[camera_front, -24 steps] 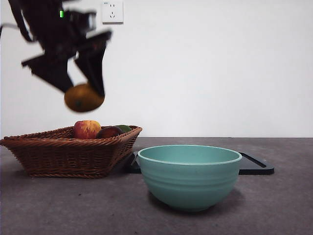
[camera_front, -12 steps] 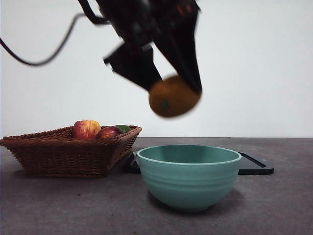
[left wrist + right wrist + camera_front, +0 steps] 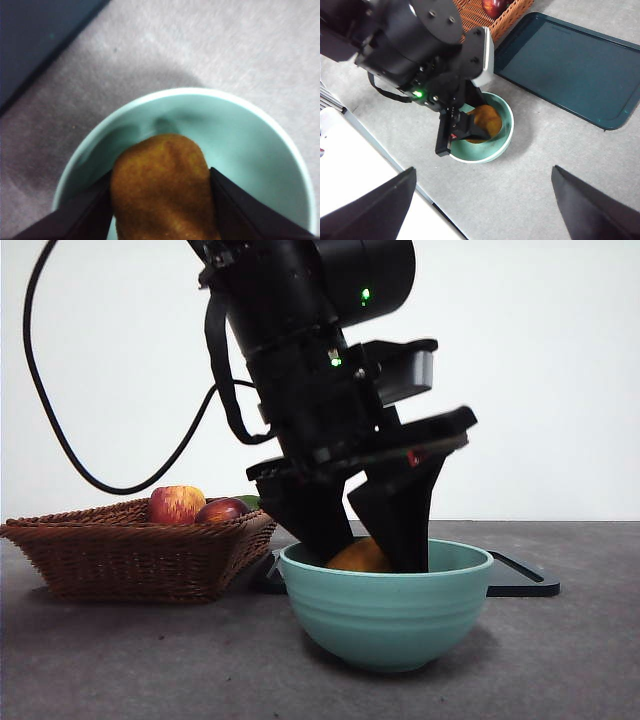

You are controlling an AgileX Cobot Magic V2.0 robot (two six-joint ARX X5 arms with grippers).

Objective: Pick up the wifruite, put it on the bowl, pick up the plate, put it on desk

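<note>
My left gripper (image 3: 366, 546) is shut on the brown oval wifruite (image 3: 357, 557) and holds it down inside the teal-green bowl (image 3: 385, 612). In the left wrist view both jaws press the wifruite's (image 3: 162, 187) sides over the bowl's inner wall (image 3: 245, 145). The dark teal plate, a flat tray (image 3: 528, 581), lies on the desk (image 3: 570, 665) behind the bowl. My right gripper (image 3: 482, 207) is open and empty, high above the scene. From there I see the left arm (image 3: 420, 45), the wifruite (image 3: 484, 121), the bowl (image 3: 504, 135) and the tray (image 3: 560, 65).
A wicker basket (image 3: 130, 555) stands left of the bowl. It holds a red-and-yellow apple (image 3: 177, 504) and a dark red fruit (image 3: 222, 510). The basket (image 3: 485, 15) touches the tray's corner. The table's near edge (image 3: 395, 165) runs close to the bowl.
The left gripper carried the wifruite from above the basket rightwards, then lowered it into the bowl. The basket, bowl and tray have not moved.
</note>
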